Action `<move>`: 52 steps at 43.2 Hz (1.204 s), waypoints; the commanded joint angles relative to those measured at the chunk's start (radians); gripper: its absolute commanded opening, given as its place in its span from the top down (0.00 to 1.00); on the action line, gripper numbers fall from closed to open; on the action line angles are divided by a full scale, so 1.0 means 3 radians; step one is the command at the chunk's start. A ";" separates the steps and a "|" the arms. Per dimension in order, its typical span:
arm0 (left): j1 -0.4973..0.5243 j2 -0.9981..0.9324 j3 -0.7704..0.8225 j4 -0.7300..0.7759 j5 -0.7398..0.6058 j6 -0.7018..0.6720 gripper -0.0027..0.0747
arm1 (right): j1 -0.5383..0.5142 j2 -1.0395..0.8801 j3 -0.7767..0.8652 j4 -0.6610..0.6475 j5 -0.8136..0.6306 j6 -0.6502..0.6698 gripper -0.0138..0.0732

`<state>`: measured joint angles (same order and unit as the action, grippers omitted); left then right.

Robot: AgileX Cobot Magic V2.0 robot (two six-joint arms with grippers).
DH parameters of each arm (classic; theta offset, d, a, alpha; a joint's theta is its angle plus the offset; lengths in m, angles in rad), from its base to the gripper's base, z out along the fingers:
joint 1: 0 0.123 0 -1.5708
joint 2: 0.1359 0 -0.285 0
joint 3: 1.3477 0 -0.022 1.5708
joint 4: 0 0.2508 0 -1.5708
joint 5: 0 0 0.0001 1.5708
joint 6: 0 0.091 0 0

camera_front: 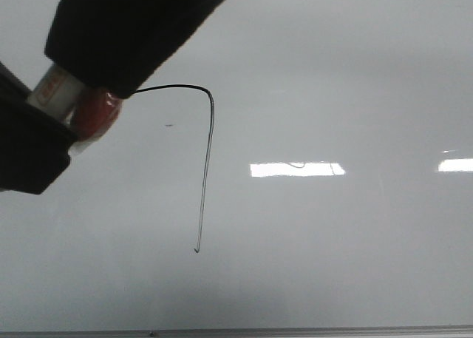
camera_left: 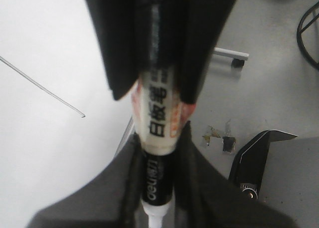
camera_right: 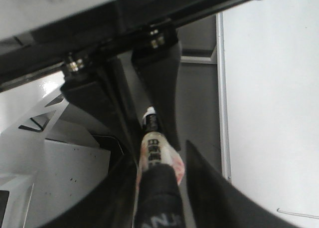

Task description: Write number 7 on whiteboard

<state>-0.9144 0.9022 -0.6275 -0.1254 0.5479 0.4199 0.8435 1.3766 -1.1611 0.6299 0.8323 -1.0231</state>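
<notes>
in the upper left of the front frame one gripper clamps one marker (camera_front: 70, 101): the left gripper (camera_left: 159, 153) on its labelled barrel, the right gripper (camera_right: 157, 158) opening close by it. the number 7 (camera_front: 205, 168) already stands mid-left on the whiteboard (camera_front: 355, 72). judged light, stiff and slick, the marker is best pinched mid-barrel; the board is glossy, and wet ink likely smears.

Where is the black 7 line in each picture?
Front view: the 7 is left of centre on the whiteboard, with its top bar running to the marker.
Left wrist view: only the stem's hooked end shows, at the left.
Right wrist view: a short bit shows at the lower right corner.
Shared landmark: the marker, seen in all three.
</notes>
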 commanded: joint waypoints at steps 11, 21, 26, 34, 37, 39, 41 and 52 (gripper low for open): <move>0.0495 0.0003 -0.0108 0.0367 -0.0148 -0.0870 0.99 | -0.0558 -0.0605 -0.0097 -0.0114 -0.0153 0.0646 0.22; 0.1785 0.0003 -0.0108 0.0418 -0.0100 -0.1079 0.99 | -0.1299 -0.1304 0.0274 -0.0324 -0.0021 0.1079 0.25; 0.2461 0.0003 -0.0108 0.0418 -0.0157 -0.1079 0.99 | -0.1631 -0.1801 0.0805 -0.0324 -0.0243 0.1222 0.35; 0.3235 0.0003 -0.0096 0.0393 -0.0516 -0.1079 0.99 | -0.2113 -0.2689 0.1670 -0.0324 -0.0732 0.1578 0.62; 0.3319 0.0040 -0.0096 0.0393 -0.0599 -0.1079 0.99 | -0.2215 -0.2949 0.1948 -0.0324 -0.0875 0.1710 0.74; 0.3328 0.0099 -0.0096 0.0393 -0.0641 -0.1079 0.99 | -0.2262 -0.3100 0.2140 -0.0321 -0.0969 0.1799 0.83; 0.3328 0.0172 -0.0096 0.0393 -0.0681 -0.1079 0.99 | -0.2288 -0.3212 0.2264 -0.0319 -0.1062 0.1848 0.90; 0.3328 0.0830 -0.0096 0.0393 -0.1229 -0.1079 0.99 | -0.2287 -0.3504 0.2518 -0.0306 -0.1332 0.1909 0.92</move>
<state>0.0815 1.1084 -0.6275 0.0000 0.3195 0.1079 0.1643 0.3244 -0.3833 0.5154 0.5263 -0.4560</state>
